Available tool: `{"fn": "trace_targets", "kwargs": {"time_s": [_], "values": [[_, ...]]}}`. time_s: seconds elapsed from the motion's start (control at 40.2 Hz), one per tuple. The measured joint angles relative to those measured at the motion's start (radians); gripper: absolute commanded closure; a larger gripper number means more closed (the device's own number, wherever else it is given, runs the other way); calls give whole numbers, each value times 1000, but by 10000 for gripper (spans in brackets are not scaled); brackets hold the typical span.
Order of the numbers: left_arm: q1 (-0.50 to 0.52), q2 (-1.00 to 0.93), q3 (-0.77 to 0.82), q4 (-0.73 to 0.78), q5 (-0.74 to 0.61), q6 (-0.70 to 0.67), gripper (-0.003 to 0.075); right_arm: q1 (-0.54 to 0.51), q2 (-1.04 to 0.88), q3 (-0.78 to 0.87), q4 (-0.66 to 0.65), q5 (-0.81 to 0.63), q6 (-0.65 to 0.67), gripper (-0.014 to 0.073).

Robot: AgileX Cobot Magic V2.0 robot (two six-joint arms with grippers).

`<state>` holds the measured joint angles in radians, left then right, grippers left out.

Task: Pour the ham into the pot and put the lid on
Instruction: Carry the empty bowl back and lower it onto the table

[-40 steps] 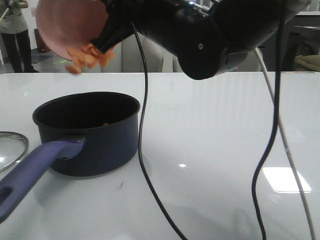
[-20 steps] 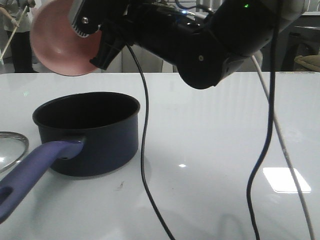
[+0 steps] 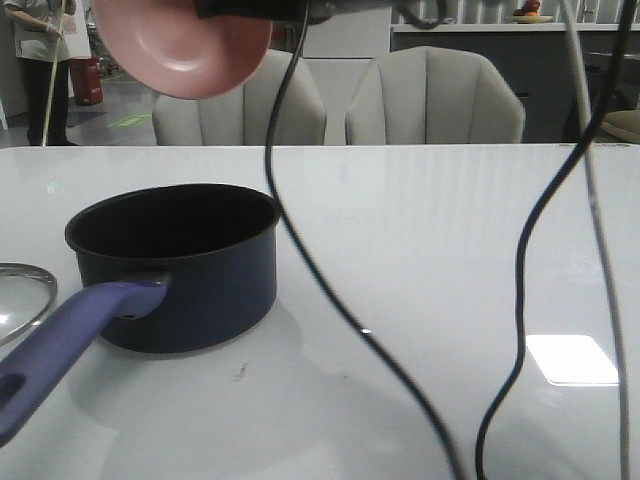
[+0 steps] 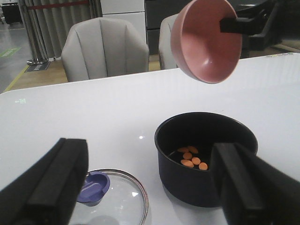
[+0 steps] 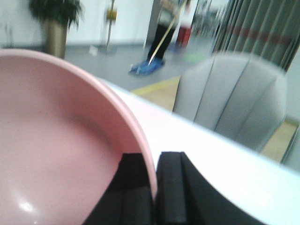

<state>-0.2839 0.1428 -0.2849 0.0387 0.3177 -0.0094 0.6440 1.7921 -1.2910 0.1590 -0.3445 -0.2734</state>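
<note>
**Ham in the pot, lid flat on the table**

While you scan from the left, your left gripper (image 4: 145,187) hangs spread wide over the table's near-left part, pinching nothing. At the far left of the white table (image 3: 420,250) lies the glass lid (image 3: 22,300), flat, its blue-purple knob (image 4: 92,186) upward, just beside the pot and apart from it. Next comes the navy pot (image 3: 175,265), upright, mouth open to the ceiling. Its long purple handle (image 3: 70,345) runs from the wall toward you and to the left. On the black floor inside you can see the ham (image 4: 191,157), a few orange slices lying close together. Above the pot the pink bowl (image 3: 180,45) hangs tilted. Your right gripper (image 5: 154,187) is pressed together on that bowl's rim, one finger inside and one outside.
</note>
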Motion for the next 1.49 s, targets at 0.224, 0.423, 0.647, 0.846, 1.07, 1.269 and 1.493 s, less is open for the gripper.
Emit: {"fn": "trace_targets", "kwargs": {"time_s": [0.224, 0.423, 0.647, 0.846, 1.07, 1.269, 1.493], "values": [[0, 0, 0, 0, 0, 0, 159, -79, -134, -17, 8, 454, 9, 456], [0, 0, 0, 0, 0, 0, 159, -222, -177, -18, 8, 729, 19, 456], [0, 0, 0, 0, 0, 0, 159, -392, -178, -18, 8, 987, 83, 456], [0, 0, 0, 0, 0, 0, 159, -501, -178, -18, 8, 1090, 94, 456], [0, 0, 0, 0, 0, 0, 159, -558, -107, -18, 8, 1135, 96, 456], [0, 0, 0, 0, 0, 0, 159, -565, 11, -18, 9, 1158, 120, 453], [0, 0, 0, 0, 0, 0, 159, -565, 88, -19, 11, 1160, 152, 417]]}}
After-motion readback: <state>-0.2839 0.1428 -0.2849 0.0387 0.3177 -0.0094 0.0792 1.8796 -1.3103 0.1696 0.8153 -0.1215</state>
